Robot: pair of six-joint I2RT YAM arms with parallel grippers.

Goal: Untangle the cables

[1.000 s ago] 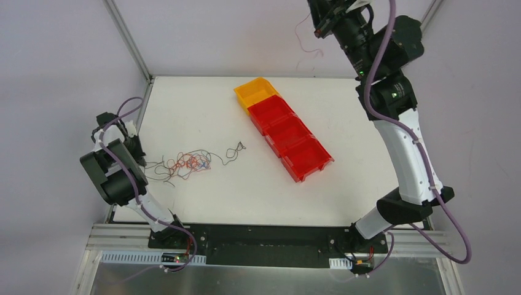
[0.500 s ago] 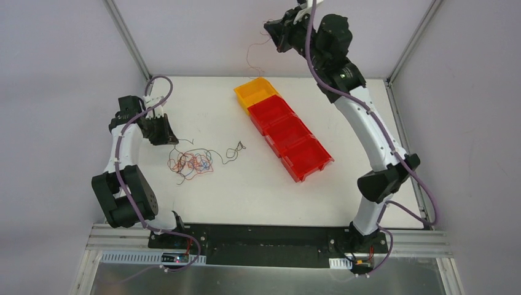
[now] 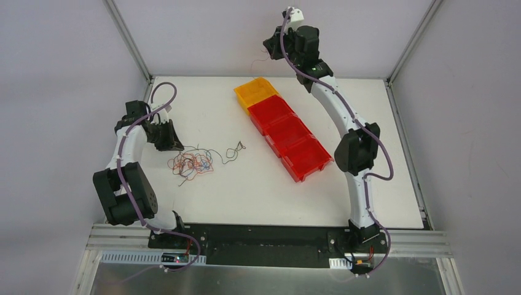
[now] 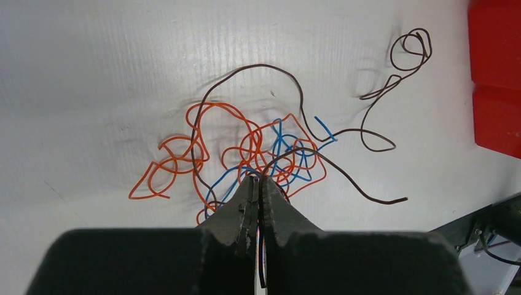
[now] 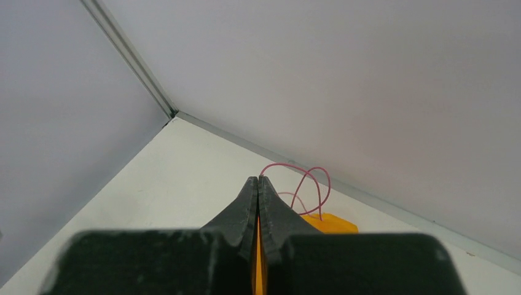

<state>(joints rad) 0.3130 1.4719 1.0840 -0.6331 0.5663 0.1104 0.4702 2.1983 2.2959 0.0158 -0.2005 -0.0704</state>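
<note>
A tangle of thin orange, blue and dark cables (image 3: pixel 191 163) lies on the white table left of centre; it also shows in the left wrist view (image 4: pixel 258 150). My left gripper (image 3: pixel 174 146) is at the tangle's left edge, and in its wrist view (image 4: pixel 258 179) it is shut on a dark brown cable (image 4: pixel 295 98) that runs between the jaws. My right gripper (image 3: pixel 269 50) is raised at the back, above the yellow bin (image 3: pixel 256 92), shut on a thin red cable (image 5: pixel 304 181) that loops and hangs from its tips (image 5: pixel 258 178).
A diagonal row of bins runs from the yellow one down through three red bins (image 3: pixel 289 136). Red bins (image 4: pixel 494 74) show at the right edge of the left wrist view. Frame posts stand at the back corners.
The right arm has swung left and lower with the red cable, from the back right to above the yellow bin. The left gripper has moved in to the tangle, which bunched tighter.
</note>
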